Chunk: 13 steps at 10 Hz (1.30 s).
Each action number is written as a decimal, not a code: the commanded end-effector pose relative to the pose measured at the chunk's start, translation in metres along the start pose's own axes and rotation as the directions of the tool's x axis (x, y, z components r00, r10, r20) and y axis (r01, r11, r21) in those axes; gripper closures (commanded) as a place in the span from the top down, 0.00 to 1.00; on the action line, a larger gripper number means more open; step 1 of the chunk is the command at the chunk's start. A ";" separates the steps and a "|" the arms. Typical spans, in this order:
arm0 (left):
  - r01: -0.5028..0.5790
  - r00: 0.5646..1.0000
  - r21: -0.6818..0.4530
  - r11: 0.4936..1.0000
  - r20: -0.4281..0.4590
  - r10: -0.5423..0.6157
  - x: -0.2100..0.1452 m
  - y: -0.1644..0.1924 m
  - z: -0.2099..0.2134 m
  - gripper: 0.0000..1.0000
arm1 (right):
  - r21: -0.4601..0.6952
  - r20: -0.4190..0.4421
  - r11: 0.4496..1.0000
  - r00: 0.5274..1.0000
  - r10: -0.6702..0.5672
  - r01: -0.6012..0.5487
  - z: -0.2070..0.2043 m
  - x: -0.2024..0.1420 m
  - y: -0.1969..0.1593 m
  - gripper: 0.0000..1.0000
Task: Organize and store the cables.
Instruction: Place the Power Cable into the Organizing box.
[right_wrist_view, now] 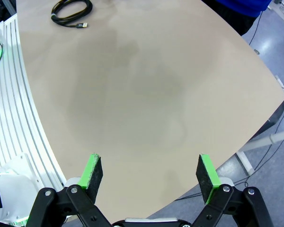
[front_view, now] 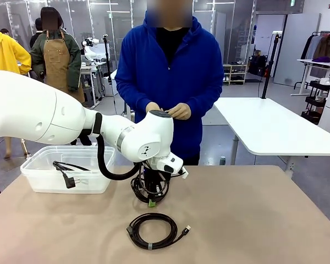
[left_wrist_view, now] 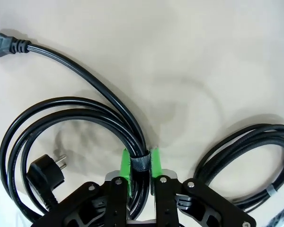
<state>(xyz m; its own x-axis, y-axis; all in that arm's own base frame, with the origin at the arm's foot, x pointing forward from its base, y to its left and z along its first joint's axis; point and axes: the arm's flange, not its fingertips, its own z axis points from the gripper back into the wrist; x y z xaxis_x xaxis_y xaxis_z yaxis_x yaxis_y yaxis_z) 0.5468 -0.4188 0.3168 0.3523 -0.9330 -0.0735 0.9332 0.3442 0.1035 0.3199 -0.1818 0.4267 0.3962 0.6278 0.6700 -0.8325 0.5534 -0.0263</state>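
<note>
The strapped black power-cable coil (left_wrist_view: 134, 137), pinched in the left gripper (left_wrist_view: 141, 160), is best lifted vertically toward the clear plastic bin (front_view: 66, 184).

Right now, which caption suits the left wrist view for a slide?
Left claw shut on the strapped coiled black power cable on the beige table, second black cable coil beside it.

A tan table (front_view: 253, 220) fills the foreground, its curved edge over grey floor (right_wrist_view: 270, 175) in the right wrist view; a clear plastic bin (front_view: 44, 184) stands on its left part, towards the far edge; a person in a blue hooded top (front_view: 170, 82) stands at the far side, facing the table; behind to the right is a white table (front_view: 275, 126), and beyond it a clothes rack (front_view: 324, 49); far left stand a person in a yellow jacket (front_view: 5, 55) and one in a brown apron (front_view: 58, 58).
</note>
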 end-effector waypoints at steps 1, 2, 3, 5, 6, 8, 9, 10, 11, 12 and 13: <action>-0.026 1.000 -0.027 0.999 0.009 0.026 0.000 -0.001 0.016 0.00 | 0.000 0.011 1.000 1.000 -0.001 0.001 0.000 0.001 0.001 1.00; -0.013 1.000 -0.022 1.000 0.025 0.014 -0.002 -0.001 0.032 0.00 | 0.000 0.011 1.000 1.000 -0.001 0.001 0.000 0.001 0.001 1.00; 0.027 0.999 -0.005 1.000 0.044 -0.027 -0.005 -0.001 0.057 0.00 | 0.000 0.011 1.000 1.000 -0.001 0.001 0.000 0.001 0.001 1.00; 0.137 0.983 0.043 0.990 0.121 -0.141 -0.016 -0.003 0.117 0.13 | 0.000 0.011 1.000 1.000 -0.001 0.001 0.000 0.001 0.001 1.00; 0.136 0.977 0.071 0.988 0.154 -0.146 -0.023 -0.003 0.146 0.13 | 0.000 0.011 1.000 1.000 -0.001 0.001 0.000 0.001 0.001 1.00; 0.154 0.961 0.093 0.984 0.217 -0.171 -0.026 -0.006 0.167 0.13 | 0.000 0.011 1.000 1.000 -0.001 0.001 0.000 0.001 0.001 1.00; 0.173 0.955 0.088 0.981 0.227 -0.189 -0.024 -0.007 0.167 0.13 | 0.000 0.011 1.000 1.000 -0.001 0.001 0.000 0.001 0.001 1.00; 0.264 0.925 0.075 0.961 0.261 -0.275 -0.021 -0.013 0.167 0.13 | 0.000 0.011 1.000 1.000 -0.001 0.001 0.000 0.001 0.001 1.00; 0.139 0.966 0.118 0.983 0.201 -0.160 -0.019 -0.007 0.182 0.13 | 0.000 0.011 1.000 1.000 -0.001 0.001 0.000 0.001 0.001 1.00; 0.139 0.966 0.118 0.983 0.201 -0.160 -0.019 -0.007 0.182 0.13 | 0.000 0.011 1.000 1.000 -0.001 0.001 0.000 0.001 0.001 1.00; 0.139 0.966 0.118 0.983 0.201 -0.160 -0.019 -0.007 0.182 0.13 | 0.000 0.011 1.000 1.000 -0.001 0.001 0.000 0.001 0.001 1.00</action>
<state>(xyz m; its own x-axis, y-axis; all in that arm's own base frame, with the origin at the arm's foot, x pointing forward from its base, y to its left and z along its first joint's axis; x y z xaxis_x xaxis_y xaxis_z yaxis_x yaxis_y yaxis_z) 0.5219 -0.4243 0.4931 0.1501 -0.9813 0.1206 0.9664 0.1713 0.1917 0.3199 -0.1817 0.4268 0.3961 0.6280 0.6699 -0.8325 0.5534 -0.0265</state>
